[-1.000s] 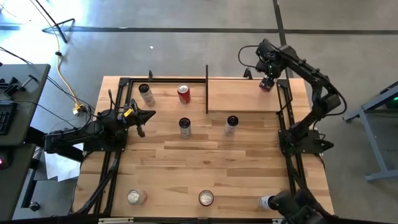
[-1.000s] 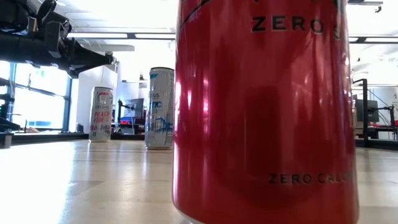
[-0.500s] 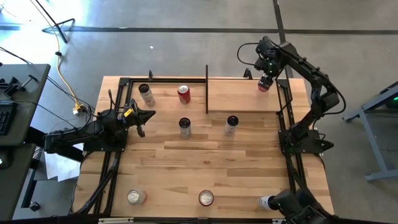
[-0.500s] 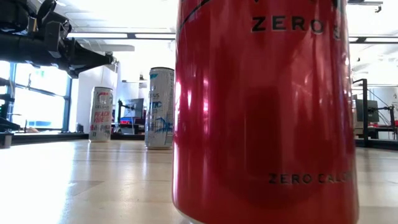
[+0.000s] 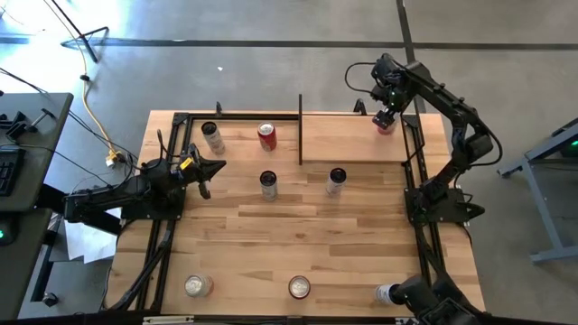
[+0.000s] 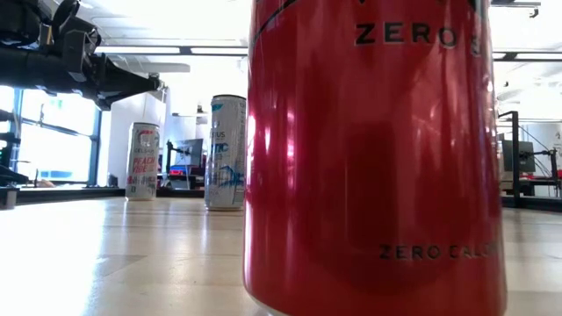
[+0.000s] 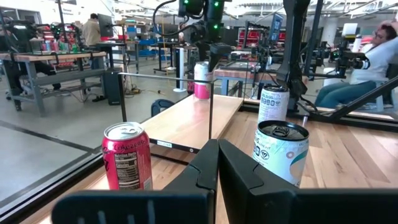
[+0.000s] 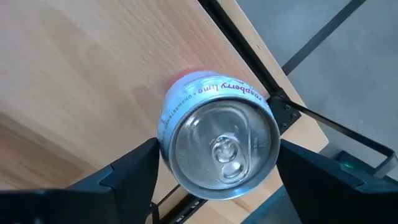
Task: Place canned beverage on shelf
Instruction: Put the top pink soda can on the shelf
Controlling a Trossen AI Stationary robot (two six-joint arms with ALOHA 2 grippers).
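Note:
A pink can (image 8: 217, 146) stands upright at the far right corner of the pale wood shelf (image 5: 348, 137), which is edged by black bars. My right gripper (image 5: 386, 119) comes down over the can from above and is opening around it. The can also shows in the high view (image 5: 386, 127) and, far off, in the left wrist view (image 7: 201, 81). My left gripper (image 5: 204, 178) is shut and empty at the table's left side, well above the tabletop, pointing toward the table's right edge. My right gripper has the pink can's side wall just below its top rim (image 8: 166, 140) between its two open fingers, one on each side. The fingers point down from above. The can is upright with its base at the shelf's surface; whether it rests there I cannot tell.
A red can (image 5: 266, 135) and a silver can (image 5: 212, 137) stand left of the shelf's upright black bar (image 5: 300, 126). Two cans (image 5: 268, 184) (image 5: 335, 181) stand mid-table. Three more cans stand near the near edge (image 5: 298, 287). A large red can (image 6: 378, 158) fills the low view.
My right gripper has opened a little more around the pink can over the shelf's far right corner. The can stays upright.

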